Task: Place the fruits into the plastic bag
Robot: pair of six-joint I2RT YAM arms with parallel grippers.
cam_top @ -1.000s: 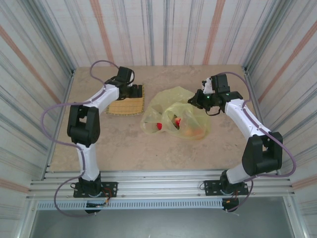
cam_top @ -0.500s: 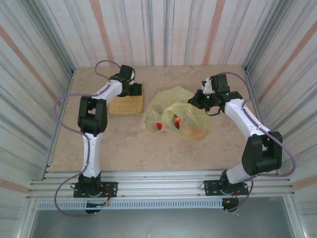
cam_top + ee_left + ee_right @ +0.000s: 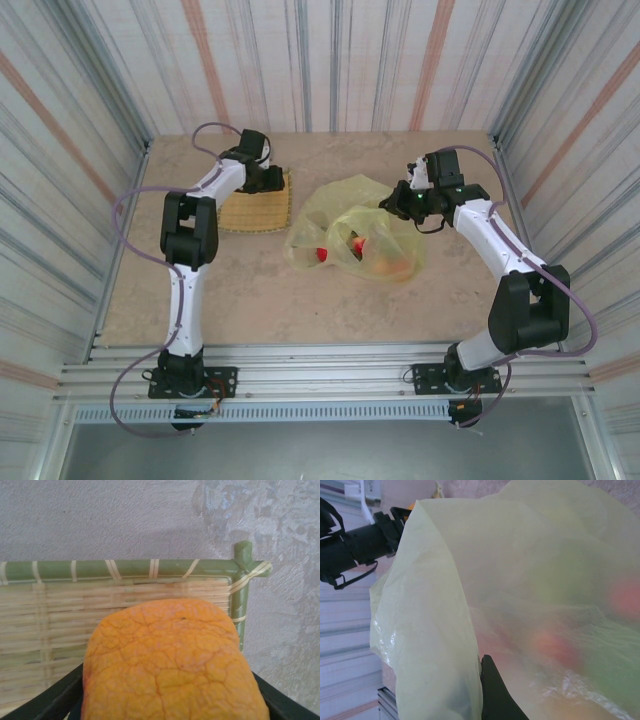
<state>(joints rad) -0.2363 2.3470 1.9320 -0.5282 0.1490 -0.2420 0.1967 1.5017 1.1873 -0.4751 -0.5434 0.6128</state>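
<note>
Between the left jaws sits an orange fruit (image 3: 170, 665), its wrinkled skin running right up to the dark fingers (image 3: 45, 702) on either side; the jaws stand apart around it, but I cannot tell whether they press it. Under the fruit lies the woven mat (image 3: 75, 610), its green-bound corner ahead of the jaws, with bare counter (image 3: 125, 520) beyond. The right jaws are together, clamped on a fold of the plastic bag (image 3: 365, 205), which spreads from them toward the left jaws and ends just beside the mat; at the right wrist, pale film drapes past one fingertip (image 3: 492, 695). Inside the bag, on the near side of the right jaws, lie two red fruits (image 3: 322, 255) and a second orange fruit (image 3: 395, 265).
</note>
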